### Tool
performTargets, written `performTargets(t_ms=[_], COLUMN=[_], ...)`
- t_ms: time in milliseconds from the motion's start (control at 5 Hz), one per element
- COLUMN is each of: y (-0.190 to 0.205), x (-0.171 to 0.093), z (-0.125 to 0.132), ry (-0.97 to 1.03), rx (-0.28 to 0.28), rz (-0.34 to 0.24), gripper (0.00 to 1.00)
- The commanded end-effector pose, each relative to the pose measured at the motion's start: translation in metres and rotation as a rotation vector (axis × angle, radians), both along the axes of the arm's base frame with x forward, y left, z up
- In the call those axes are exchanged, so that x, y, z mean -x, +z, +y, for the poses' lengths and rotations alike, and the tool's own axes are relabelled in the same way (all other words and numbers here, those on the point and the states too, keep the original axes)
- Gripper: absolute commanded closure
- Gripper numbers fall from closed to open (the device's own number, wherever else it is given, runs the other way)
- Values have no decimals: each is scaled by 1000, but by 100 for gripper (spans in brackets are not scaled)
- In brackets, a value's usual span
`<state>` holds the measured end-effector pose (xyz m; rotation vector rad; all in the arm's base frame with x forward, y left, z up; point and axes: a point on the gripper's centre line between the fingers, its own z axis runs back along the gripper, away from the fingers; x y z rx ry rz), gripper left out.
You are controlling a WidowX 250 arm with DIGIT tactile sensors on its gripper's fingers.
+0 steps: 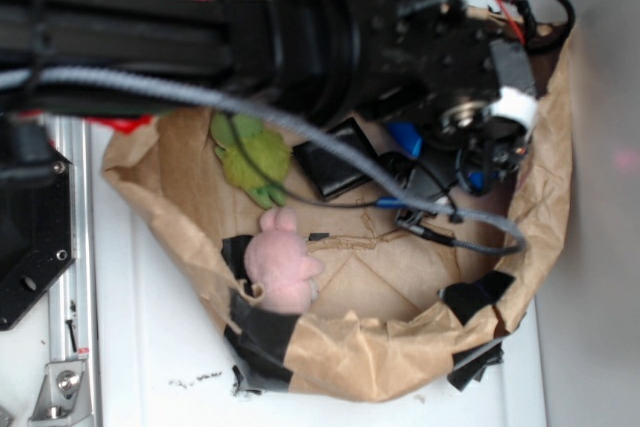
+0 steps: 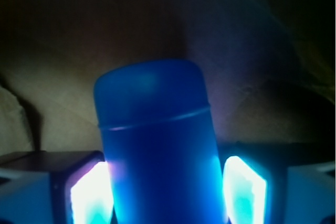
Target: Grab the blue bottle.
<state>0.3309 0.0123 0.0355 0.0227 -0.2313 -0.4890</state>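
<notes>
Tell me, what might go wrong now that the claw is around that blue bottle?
The blue bottle looks smooth and sits between the gripper pads, so it might slip or tip out when lifted. The arm also hangs low inside the crumpled paper bag, near the black wallet, and could snag either.

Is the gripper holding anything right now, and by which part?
The blue bottle sits between the gripper's lit pads, held across its cylindrical body, though contact on its right side isn't certain.

Bottle [image 2: 157,150] btwn the jaws, inside bag [image 1: 400,352] w/ wallet [image 1: 335,159] and two plush toys.
</notes>
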Motion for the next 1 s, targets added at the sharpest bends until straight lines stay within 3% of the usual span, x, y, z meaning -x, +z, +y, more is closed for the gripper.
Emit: performTargets(t_ms=[0, 200, 400, 600, 800], y=[90, 139, 190, 202, 201], x=[34, 47, 59, 60, 64], z=[-38, -39, -26, -9, -4], ry=[54, 177, 427, 678, 754], rx=[-74, -109, -66, -49, -27], rz=[-63, -38, 6, -37, -23], gripper=[100, 100, 100, 100, 100])
